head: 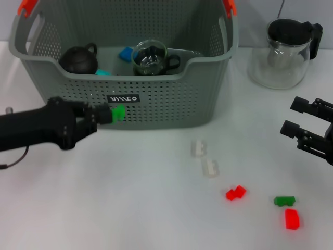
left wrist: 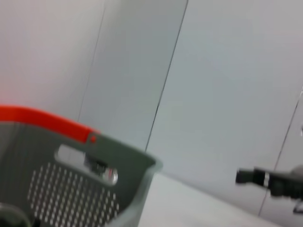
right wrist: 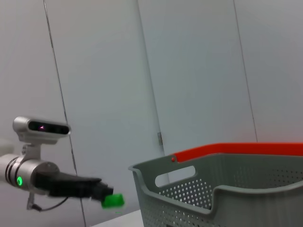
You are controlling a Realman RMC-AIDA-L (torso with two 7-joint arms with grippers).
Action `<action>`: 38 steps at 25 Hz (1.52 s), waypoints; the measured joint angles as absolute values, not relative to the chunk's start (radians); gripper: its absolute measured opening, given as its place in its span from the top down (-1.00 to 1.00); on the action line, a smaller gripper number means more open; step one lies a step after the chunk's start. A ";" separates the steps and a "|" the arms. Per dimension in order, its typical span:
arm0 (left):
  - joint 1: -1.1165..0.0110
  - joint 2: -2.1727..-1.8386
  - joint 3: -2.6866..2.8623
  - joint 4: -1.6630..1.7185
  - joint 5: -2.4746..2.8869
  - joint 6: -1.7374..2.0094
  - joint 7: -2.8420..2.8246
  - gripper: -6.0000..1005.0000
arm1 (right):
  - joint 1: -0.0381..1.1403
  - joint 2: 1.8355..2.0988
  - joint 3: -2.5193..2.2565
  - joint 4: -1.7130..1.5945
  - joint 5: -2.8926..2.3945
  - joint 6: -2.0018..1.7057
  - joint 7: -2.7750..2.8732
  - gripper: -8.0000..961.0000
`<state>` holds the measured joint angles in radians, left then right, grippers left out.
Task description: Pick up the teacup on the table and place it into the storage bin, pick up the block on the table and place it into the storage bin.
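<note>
Block transfer underway
Left tool (head: 106,115) clamped on green block (head: 118,112); storage bin (head: 156,99) just beyond, so it must lift over the rim.

Grey-green perforated storage bin (head: 156,104) with orange corner clips (head: 27,6) and a black label (head: 123,98). Green block (head: 118,112) in black fingers (head: 104,115). White desk (head: 130,198) carries red, green and clear blocks.

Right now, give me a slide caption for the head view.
Left gripper holds a green block before the storage bin; right gripper idles near the glass jug.
</note>
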<state>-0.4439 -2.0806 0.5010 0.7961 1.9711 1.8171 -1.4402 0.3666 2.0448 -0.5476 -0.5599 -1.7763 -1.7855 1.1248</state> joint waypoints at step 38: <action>-0.643 -2.103 0.795 1.160 2.028 1.187 -2.063 0.25 | 0.363 2.051 -0.551 -0.558 -1.776 -1.796 1.130 -0.38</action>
